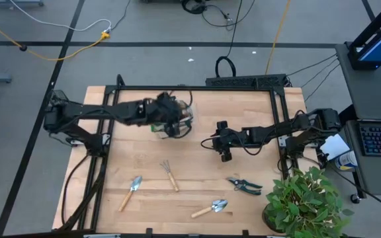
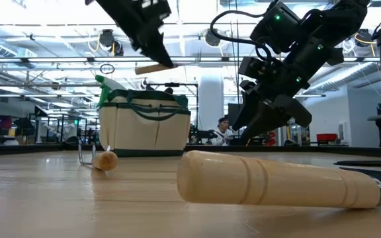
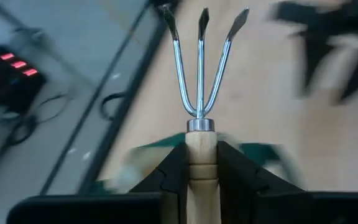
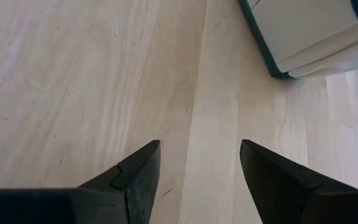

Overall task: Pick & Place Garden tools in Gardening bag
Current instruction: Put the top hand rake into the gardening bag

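My left gripper (image 3: 201, 171) clamps wooden handle of three-prong fork (image 3: 201, 68), held above gardening bag (image 2: 144, 125), probably over its mouth. My right gripper (image 4: 201, 168) half open, empty, beside bag over table (image 4: 73, 74).

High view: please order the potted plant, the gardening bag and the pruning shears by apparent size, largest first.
1. potted plant
2. gardening bag, partly hidden under the left gripper, so its rank is less sure
3. pruning shears

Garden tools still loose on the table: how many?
4: trowel front-left, fork centre, trowel front-centre, shears by the plant. Others may be hidden behind the arms.
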